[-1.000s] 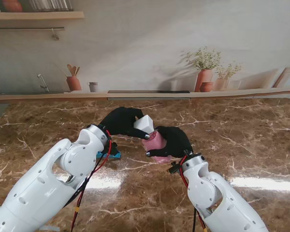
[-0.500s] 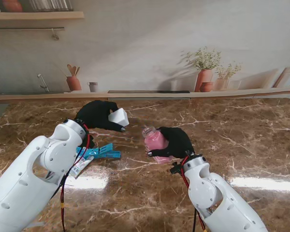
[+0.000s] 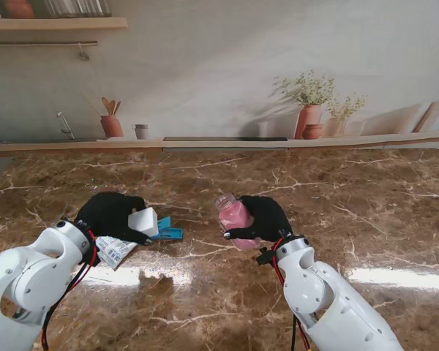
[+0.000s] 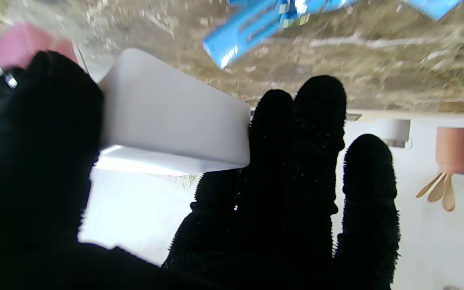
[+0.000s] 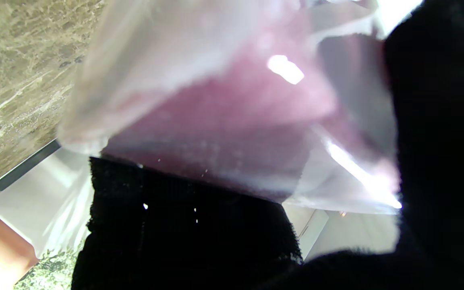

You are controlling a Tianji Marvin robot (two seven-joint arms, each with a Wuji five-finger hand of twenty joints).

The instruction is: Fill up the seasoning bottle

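Fingers of right hand (image 3: pixel 260 217) clamp the pink-filled clear bottle (image 3: pixel 234 216) mid-frame — neck tilted toward left hand (image 3: pixel 111 214), gripping white block (image 3: pixel 143 221), well apart.

No words or numbers can be read anywhere. The flat white paper packet (image 3: pixel 115 251) with dark print, lying on the brown marble bench (image 3: pixel 351 212), has marks far too small to make out. The blue plastic clip (image 4: pixel 252 28) shows dark lines in the left wrist view, but they are too blurry to read.
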